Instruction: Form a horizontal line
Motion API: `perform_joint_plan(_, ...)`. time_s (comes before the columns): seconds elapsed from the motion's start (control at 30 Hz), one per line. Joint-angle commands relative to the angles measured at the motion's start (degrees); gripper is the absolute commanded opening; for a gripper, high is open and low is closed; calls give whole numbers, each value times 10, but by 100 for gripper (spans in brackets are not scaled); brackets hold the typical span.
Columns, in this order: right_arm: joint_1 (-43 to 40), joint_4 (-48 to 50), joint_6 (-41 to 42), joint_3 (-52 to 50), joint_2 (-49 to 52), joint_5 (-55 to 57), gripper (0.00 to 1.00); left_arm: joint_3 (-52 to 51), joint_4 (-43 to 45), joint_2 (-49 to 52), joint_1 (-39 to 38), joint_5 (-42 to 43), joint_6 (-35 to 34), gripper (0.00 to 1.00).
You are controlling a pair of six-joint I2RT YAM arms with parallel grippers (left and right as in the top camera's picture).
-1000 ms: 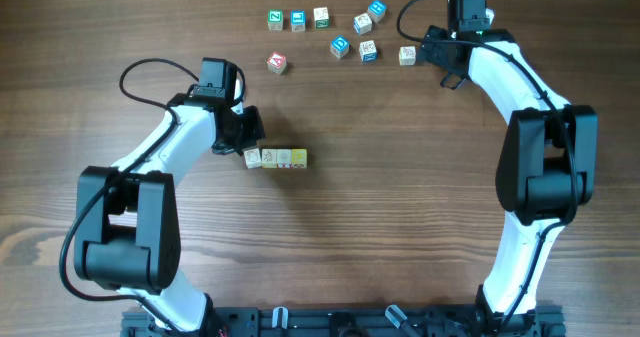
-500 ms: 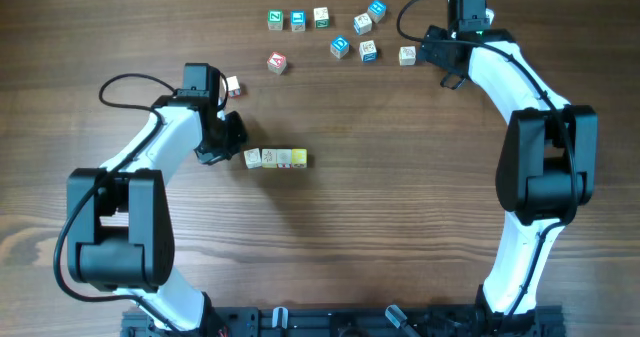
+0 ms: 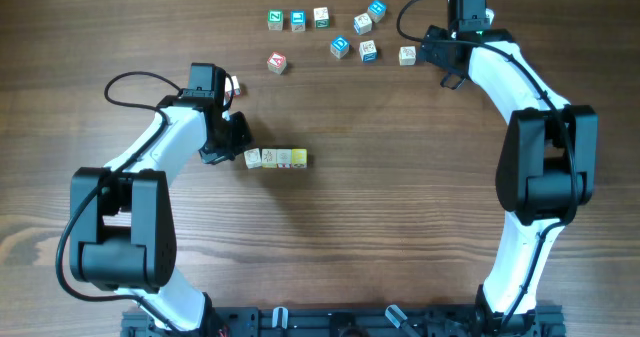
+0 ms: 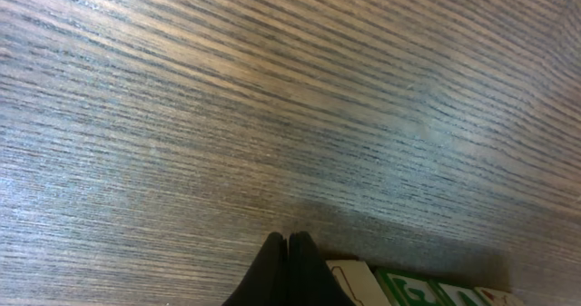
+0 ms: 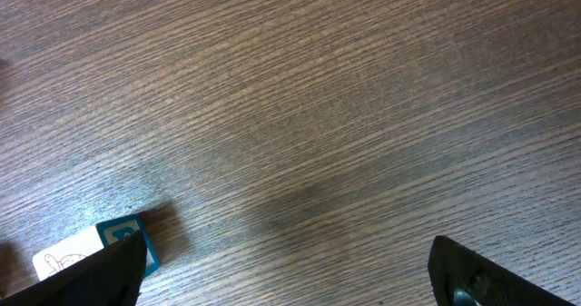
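The left pincer (image 3: 238, 145) is pressed together and empty. The row of wooden alphabet cubes (image 3: 276, 158) lies just beside its tips, likely to be nudged straight. The right pincer (image 3: 436, 57) is held spread near a loose cream cube (image 3: 407, 54).

The horizontal line (image 3: 276, 158) lies mid-counter (image 3: 400, 207), with the left gripper (image 3: 240, 145) just beside one end. Loose cubes (image 3: 340, 46) lie scattered near the far edge.

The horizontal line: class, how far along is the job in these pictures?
Done: a short row of cubes, touching, lies centrally. In hand: the shut left claw sits empty at the row's left end, likely nudging it straight; the open right claw hovers by a cream cube. Left: probably adding that cube.
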Motion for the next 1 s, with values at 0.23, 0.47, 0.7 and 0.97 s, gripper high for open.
perform_joint_plan(0.23,2,1,-7,-5,-2,12,100,-7,-7,4,-4,11,5,4)
perform_joint_plan(0.47,2,1,-7,-5,-2,12,100,-7,3,4,-4,24,5,4)
perform_joint_plan(0.7,2,1,-7,-5,-2,12,100,-7,16,4,-4,33,5,4)
perform_joint_plan(0.97,2,1,-7,-5,-2,12,100,-7,16,4,-4,-62,16,4)
